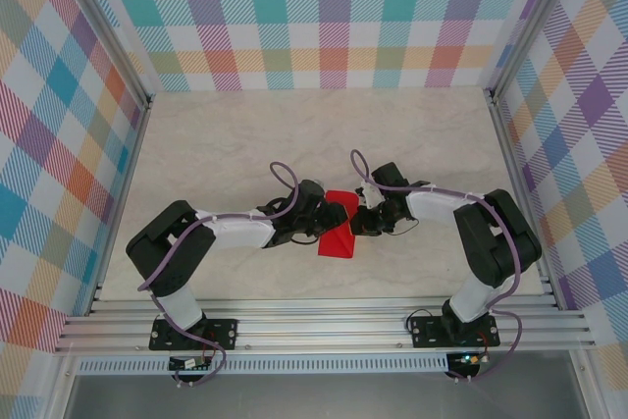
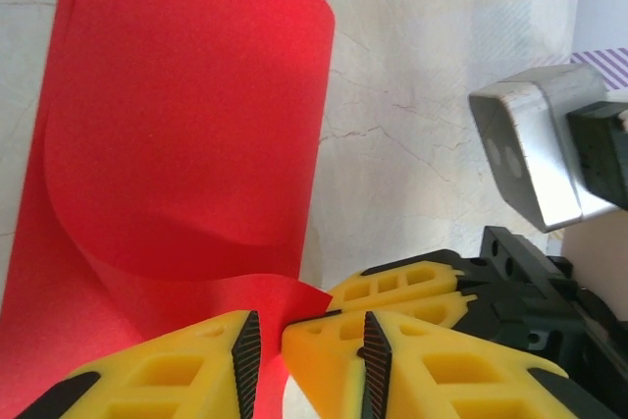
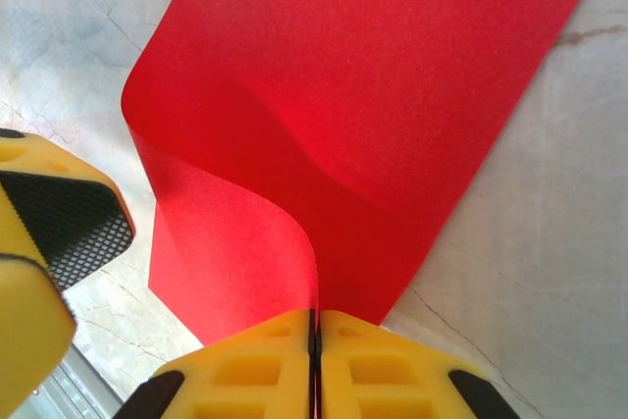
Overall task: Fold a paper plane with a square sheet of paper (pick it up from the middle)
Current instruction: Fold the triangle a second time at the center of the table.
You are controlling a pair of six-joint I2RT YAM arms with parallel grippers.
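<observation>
The red sheet of paper (image 1: 337, 228) lies between both arms near the table's front, one side curled up and over in a loose bend (image 2: 186, 115), not a paper plane shape. My right gripper (image 3: 316, 316) is shut on the raised edge of the sheet (image 3: 324, 144). In the left wrist view, my left gripper (image 2: 309, 340) is open, its jaws standing on either side of that pinched corner and of the right gripper's fingertips (image 2: 412, 287). A gap of red paper shows beside its left pad. Both left fingers show at the left of the right wrist view.
The pale marbled table (image 1: 294, 134) is enclosed by checked walls (image 1: 334, 17) at the back and both sides. An aluminium rail (image 1: 324, 326) carries the arm bases along the front. The right arm's silver wrist camera (image 2: 530, 144) hangs close to my left gripper.
</observation>
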